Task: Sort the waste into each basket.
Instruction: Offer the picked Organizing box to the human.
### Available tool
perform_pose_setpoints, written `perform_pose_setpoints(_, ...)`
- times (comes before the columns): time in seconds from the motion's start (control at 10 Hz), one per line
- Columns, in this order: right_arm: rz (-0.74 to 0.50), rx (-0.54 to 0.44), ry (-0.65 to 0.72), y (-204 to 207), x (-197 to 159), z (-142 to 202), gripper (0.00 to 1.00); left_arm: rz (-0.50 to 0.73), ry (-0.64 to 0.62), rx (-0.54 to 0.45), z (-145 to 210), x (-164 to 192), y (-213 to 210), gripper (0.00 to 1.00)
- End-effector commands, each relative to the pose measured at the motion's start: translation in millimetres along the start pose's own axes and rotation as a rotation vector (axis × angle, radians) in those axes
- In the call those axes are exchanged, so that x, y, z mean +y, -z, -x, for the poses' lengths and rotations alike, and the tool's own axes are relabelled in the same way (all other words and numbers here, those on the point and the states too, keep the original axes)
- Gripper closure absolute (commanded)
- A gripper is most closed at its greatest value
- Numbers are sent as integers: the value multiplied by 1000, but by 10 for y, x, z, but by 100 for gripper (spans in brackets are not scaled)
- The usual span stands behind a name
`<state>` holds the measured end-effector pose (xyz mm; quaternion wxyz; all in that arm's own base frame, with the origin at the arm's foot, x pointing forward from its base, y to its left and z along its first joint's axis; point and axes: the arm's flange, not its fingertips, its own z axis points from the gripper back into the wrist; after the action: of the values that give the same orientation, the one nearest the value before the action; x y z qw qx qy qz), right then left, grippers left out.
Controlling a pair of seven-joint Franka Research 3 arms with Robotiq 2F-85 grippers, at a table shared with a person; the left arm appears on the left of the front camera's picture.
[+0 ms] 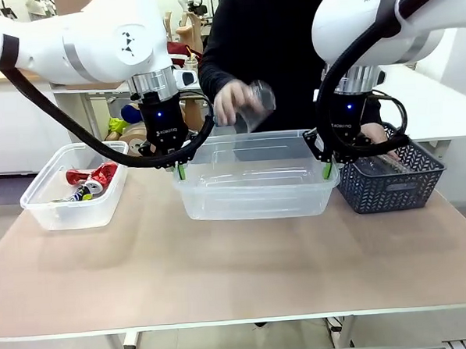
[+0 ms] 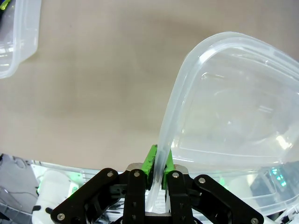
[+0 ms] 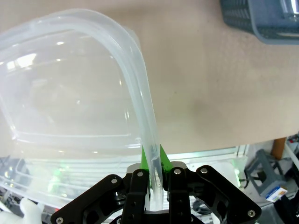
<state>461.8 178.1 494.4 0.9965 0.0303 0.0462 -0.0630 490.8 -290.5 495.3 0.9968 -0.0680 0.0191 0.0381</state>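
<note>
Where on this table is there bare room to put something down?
The wide front strip of table before the left tub, middle tub and dark basket is bare. A narrow gap lies between the left and middle tubs. The back row is crowded: left gripper and right gripper clamp the middle tub's rim, a person's hand holds a bottle above it.

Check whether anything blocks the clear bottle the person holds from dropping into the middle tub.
Nothing visible does. The person's hand holds the bottle above the far rim of the middle tub, whose top is open. The robot's left hand and right hand clamp its end rims, outside the opening.
</note>
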Motion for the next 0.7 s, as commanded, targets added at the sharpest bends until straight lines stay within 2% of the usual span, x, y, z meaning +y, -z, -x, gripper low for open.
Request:
perform_pose_setpoints(0.0,-12,-5,-5,-19,25,15,100,4,-13,-21,5,64,-16,100)
perform_pose_setpoints(0.6,-12,-5,-5,-19,25,15,100,4,-13,-21,5,64,-16,100)
